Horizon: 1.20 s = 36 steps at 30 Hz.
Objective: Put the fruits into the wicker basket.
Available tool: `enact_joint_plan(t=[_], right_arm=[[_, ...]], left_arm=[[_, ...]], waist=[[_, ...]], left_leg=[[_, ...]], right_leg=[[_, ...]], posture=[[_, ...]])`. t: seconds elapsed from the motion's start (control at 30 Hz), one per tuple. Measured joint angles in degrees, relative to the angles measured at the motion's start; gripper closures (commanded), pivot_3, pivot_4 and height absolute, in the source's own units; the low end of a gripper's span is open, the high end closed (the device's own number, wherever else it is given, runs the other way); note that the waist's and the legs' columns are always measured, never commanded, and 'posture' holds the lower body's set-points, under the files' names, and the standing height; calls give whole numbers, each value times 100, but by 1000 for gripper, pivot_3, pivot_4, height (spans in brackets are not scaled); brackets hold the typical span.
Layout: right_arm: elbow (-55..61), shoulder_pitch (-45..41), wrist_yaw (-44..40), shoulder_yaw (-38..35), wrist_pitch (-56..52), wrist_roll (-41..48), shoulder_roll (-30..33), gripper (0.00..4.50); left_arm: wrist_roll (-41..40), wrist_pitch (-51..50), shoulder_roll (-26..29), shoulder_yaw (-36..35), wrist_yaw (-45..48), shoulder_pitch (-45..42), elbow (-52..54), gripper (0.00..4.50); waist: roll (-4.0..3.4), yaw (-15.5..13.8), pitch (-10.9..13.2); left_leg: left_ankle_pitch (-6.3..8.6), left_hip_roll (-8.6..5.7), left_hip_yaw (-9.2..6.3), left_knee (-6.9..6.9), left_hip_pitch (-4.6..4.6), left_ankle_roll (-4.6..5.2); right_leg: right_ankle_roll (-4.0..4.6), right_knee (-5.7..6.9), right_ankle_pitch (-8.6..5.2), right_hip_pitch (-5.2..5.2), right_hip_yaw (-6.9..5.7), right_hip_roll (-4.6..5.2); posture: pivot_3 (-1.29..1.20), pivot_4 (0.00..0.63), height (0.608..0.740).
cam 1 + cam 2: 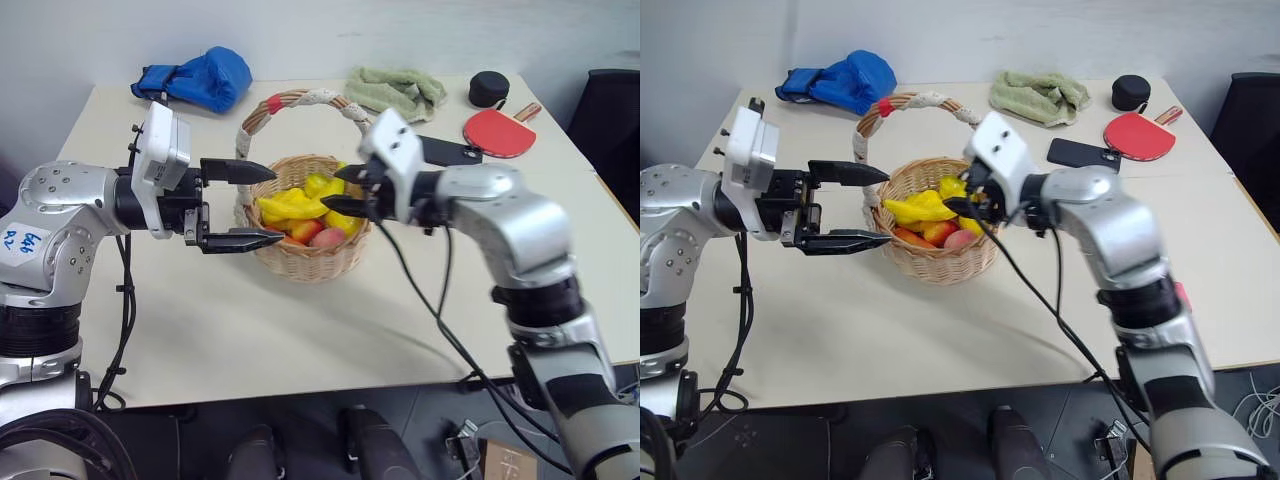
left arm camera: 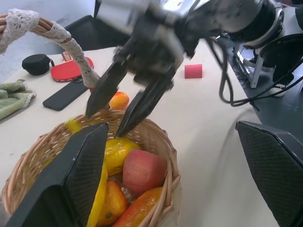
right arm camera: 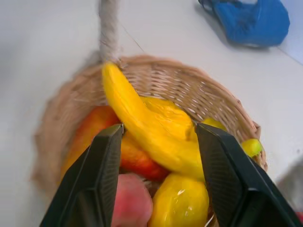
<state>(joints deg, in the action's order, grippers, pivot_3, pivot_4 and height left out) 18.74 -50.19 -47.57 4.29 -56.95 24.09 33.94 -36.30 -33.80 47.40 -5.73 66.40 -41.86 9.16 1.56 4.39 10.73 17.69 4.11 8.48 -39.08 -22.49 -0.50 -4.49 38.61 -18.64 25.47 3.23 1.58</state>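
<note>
Presently the near half of the table (image 1: 300, 340) lies bare but for a small red cylinder, and the wicker basket (image 1: 300, 262) stands mid-table, heaped with fruits (image 1: 300, 205): a long yellow banana (image 3: 142, 120) across red and yellow pieces. The left pincer (image 1: 245, 205) hovers beside the basket's left wall, its jaws spread and grasping nothing. The right pincer (image 1: 340, 190) hangs over the right rim, jaws parted and empty above the pile; the step looks like a drop just made. One orange fruit (image 2: 118, 100) seems to sit on the table past the basket, though that view is poor. Fetching it calls for lifting clear of the arched handle (image 1: 300, 100). Beyond lie a phone (image 1: 1080, 154), paddle (image 1: 500, 130), towel (image 1: 395, 90) and blue glove (image 1: 200, 78), crowding the far edge.
</note>
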Motion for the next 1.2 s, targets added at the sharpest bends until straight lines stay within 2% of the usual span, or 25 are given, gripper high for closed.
enact_joint_plan(t=[0.03,0.17,0.23,0.37,0.4,0.5,0.6,0.77,1.0,1.07,1.2], right_arm=[[414,358,-120,-390,-277,295,387,1939],[676,1086,-153,-936,-488,480,1049,1939],[499,1564,-87,-997,-84,207,1447,1939],[-674,1738,237,-794,1079,-641,1545,1939],[-937,1682,275,-655,1360,-812,1523,1939],[-2106,1156,334,-150,2241,-1327,1121,1374],[-3361,545,325,339,3072,-1776,674,487],[-5384,-432,321,847,4272,-2480,123,487],[-7784,-1580,653,985,5355,-3117,-435,487],[-8147,-1692,747,988,5553,-3253,-482,487],[-8565,-1817,880,912,5858,-3373,-522,1379]], left_arm=[[1,12,-37,22,8,-23,-21,0],[5,51,-86,44,72,-52,-97,0],[14,82,-167,135,113,-135,-120,0],[38,141,-268,244,188,-276,-169,0],[42,144,-274,245,193,-280,-176,0],[54,146,-357,297,198,-293,-197,0],[63,143,-382,390,194,-297,-169,0],[59,117,-354,382,147,-286,-66,0],[43,23,-253,337,21,-171,173,0],[41,1,-223,330,-13,-125,188,0],[27,-42,-220,317,-60,-77,223,0]], waist=[[0,-16,0],[3,-2,0],[5,7,0],[6,49,0],[6,60,0],[5,84,1],[3,92,2],[1,95,3],[1,162,3],[1,191,3],[1,214,2]], left_leg=[[0,-5,3,0,-2,1],[-8,-24,17,-2,5,16],[-11,-34,19,-1,11,20],[-12,-38,30,2,17,22],[-12,-37,35,5,20,22],[-14,-30,43,8,24,12],[-17,-24,42,10,23,7],[-17,-18,44,8,22,8],[-17,-14,40,6,23,7],[-17,-13,35,6,23,7],[-18,-12,31,5,25,5]], right_leg=[[0,-12,0,-2,3,1],[-3,-17,2,-9,10,1],[-5,-18,3,-17,16,-1],[-11,-20,6,-18,19,-6],[-10,-20,6,-17,20,-6],[-9,-12,5,-8,22,-9],[-6,-7,4,-4,24,-9],[-7,-7,4,-4,22,-3],[-6,2,4,-5,23,1],[-7,6,4,-5,23,3],[-6,15,4,-5,23,2]], posture=[[0,150,740],[0,150,740],[0,150,740],[0,150,740],[0,150,740],[0,150,740],[0,150,740],[0,150,740],[0,150,740],[0,150,740],[0,150,740]])
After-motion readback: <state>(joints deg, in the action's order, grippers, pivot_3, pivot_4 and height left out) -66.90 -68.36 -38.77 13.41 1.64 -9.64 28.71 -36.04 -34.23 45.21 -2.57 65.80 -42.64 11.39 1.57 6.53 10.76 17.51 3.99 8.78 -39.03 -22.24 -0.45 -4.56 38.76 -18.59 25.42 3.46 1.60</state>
